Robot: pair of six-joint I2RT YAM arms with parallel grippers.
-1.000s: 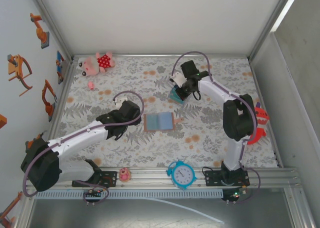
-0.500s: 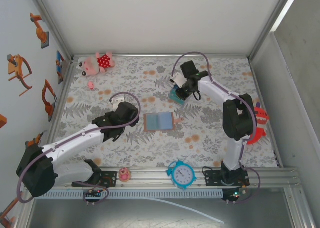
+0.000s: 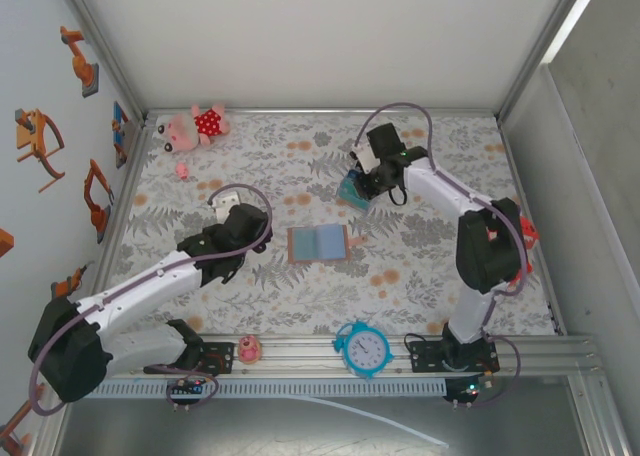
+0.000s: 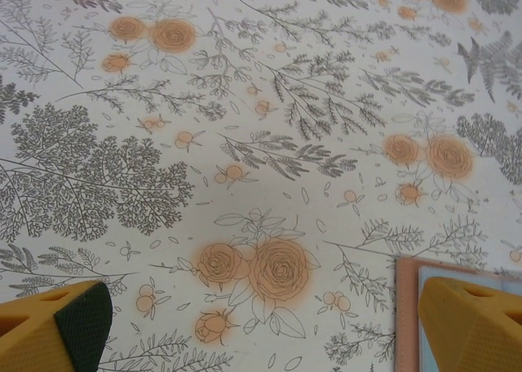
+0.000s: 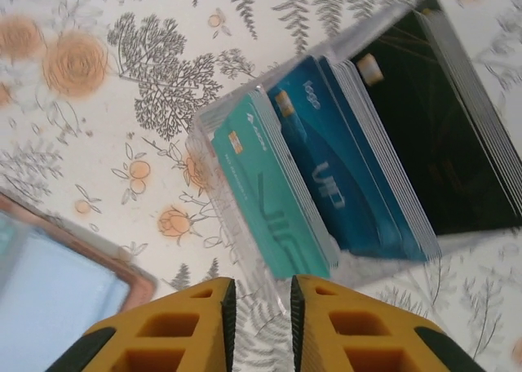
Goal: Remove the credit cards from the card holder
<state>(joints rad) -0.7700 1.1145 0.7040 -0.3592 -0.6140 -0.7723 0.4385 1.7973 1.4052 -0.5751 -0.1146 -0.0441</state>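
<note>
The card holder [image 3: 318,244] lies open and flat in the middle of the table, tan rim around blue-grey pockets. Its left edge [image 4: 405,307] shows beside my left gripper's right finger. My left gripper [image 3: 258,238] [image 4: 265,331] hovers just left of it, open wide over bare flowered cloth. Teal, blue and black credit cards [image 5: 326,184] stand on edge in a clear box [image 3: 352,189] behind the holder. My right gripper [image 5: 259,307] sits at the box's near corner, open by a narrow gap and gripping nothing. A corner of the card holder [image 5: 49,307] shows at lower left.
A pink plush toy [image 3: 195,126] and a small pink piece [image 3: 182,170] lie at the back left. A blue alarm clock [image 3: 363,348] and a pink toy [image 3: 249,349] sit on the front rail. A red-orange toy [image 3: 520,246] stands by the right wall.
My right gripper's jaws have parted a little at the card box. My left arm has drawn back to the left, away from the card holder, still open.
</note>
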